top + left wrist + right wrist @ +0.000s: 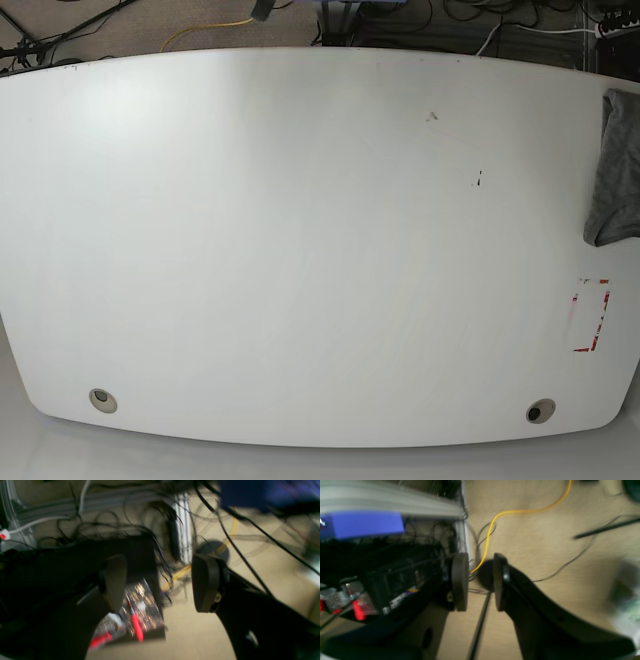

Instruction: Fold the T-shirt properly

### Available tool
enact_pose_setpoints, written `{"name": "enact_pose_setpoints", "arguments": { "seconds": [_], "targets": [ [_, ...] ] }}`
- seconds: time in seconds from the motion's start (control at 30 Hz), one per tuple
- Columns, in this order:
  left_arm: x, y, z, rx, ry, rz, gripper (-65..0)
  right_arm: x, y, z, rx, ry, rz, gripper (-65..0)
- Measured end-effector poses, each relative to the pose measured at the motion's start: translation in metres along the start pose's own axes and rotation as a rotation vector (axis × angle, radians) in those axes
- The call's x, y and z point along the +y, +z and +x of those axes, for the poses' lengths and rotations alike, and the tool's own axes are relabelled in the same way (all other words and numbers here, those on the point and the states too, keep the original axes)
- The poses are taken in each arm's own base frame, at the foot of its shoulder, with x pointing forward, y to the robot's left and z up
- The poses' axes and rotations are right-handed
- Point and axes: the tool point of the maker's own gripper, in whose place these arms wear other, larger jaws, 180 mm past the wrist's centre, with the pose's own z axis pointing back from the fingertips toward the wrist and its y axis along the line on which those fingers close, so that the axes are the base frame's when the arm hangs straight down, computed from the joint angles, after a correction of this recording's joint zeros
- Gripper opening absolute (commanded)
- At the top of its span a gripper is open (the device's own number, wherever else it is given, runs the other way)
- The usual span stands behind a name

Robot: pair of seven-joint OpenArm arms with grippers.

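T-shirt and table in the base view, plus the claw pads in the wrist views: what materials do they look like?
T-shirt: soft knit fabric, heather grey, matte; it lies slack and rumpled at the table's edge. Table: smooth white top, probably laminate or painted board; faint sheen, small scuffs. Pads of the left claw and right claw: dark, matte, probably rubber or plastic; blur leaves it open.

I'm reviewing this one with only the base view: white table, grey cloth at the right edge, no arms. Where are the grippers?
Observer: Off the table. The left gripper hangs over floor strewn with cables.
Operator: Is it holding anything?
Observer: No, its jaws stand wide apart, empty.
Operator: And the other one?
Observer: The right gripper is also over floor, near a yellow cable; a narrow gap shows between its pads, nothing in it.
Operator: So the T-shirt is untouched?
Observer: Yes; neither wrist view shows it.
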Motion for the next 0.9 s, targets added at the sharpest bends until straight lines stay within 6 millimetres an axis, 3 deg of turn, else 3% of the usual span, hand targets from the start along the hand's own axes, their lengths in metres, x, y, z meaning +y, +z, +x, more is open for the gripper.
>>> {"name": "enact_pose_setpoints", "arguments": {
  "seconds": [0.03, 0.17, 0.33, 0.43, 0.73, 0.9],
  "targets": [
    [0.005, -0.012, 0.004, -0.014, 0.012, 0.008, -27.8, 0.004, -0.01, -0.002, -0.013, -0.022, 0.017, -48.7],
    [0.009, -0.043, -0.016, 0.074, 0.035, 0.008, -27.8, 0.017, -0.04, -0.021, 0.048, -0.048, 0.028, -48.5],
    [0.025, -0.076, -0.032, 0.168, 0.053, 0.018, -27.8, 0.016, -0.073, -0.035, 0.144, -0.007, 0.003, -48.5],
    [0.033, -0.096, -0.025, 0.189, 0.067, 0.022, -27.8, 0.012, -0.09, -0.03, 0.158, 0.008, -0.029, -48.4],
    [0.026, -0.125, -0.019, 0.263, 0.116, -0.002, -27.8, 0.0, -0.124, -0.02, 0.23, 0.047, -0.107, -48.4],
    [0.033, -0.141, -0.008, 0.299, 0.138, 0.036, -27.8, -0.003, -0.14, -0.001, 0.23, 0.094, -0.126, -48.4]
  ]
}}
